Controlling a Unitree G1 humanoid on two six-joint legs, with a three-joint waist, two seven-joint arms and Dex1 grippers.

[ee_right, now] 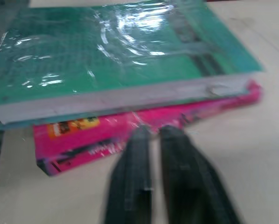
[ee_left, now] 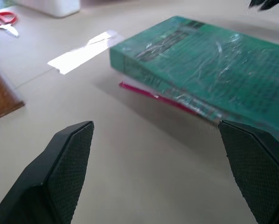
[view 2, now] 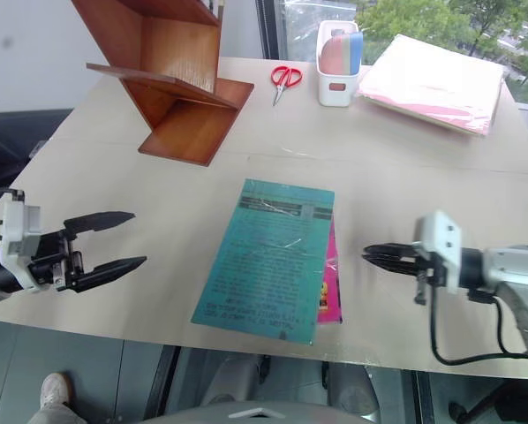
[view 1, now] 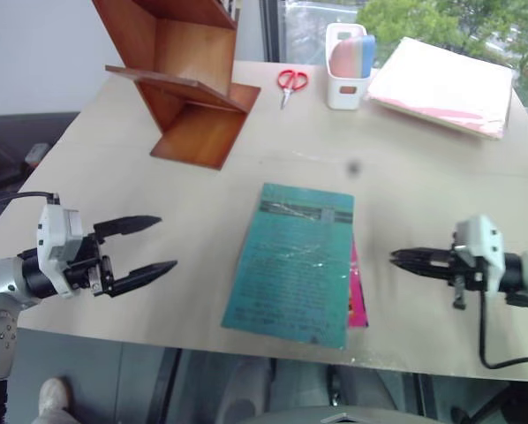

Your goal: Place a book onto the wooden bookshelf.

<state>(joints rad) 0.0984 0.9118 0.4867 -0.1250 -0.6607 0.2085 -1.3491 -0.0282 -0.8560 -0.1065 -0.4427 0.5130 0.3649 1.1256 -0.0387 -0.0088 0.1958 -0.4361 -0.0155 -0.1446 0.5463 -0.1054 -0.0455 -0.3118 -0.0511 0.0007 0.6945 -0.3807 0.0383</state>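
- The beige bench [view 1: 423,185] carries everything.
- Red-handled scissors [view 1: 290,83] lie near the far edge.
- Just beside them stands a white holder [view 1: 346,87] with pink and blue items upright inside.
- A pink-and-white stack of papers [view 1: 442,86] fills the far right corner.
- A magenta-pink book [view 1: 356,296] lies near the front edge.

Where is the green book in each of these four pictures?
Left eye view: the book lies flat mid-table, near the front edge.
Right eye view: the book is in the same spot, mid-table.
Left wrist view: the book lies beyond the left hand's open fingers.
Right wrist view: the book lies just ahead of the shut fingers.
Shared landmark: the pink book under it.
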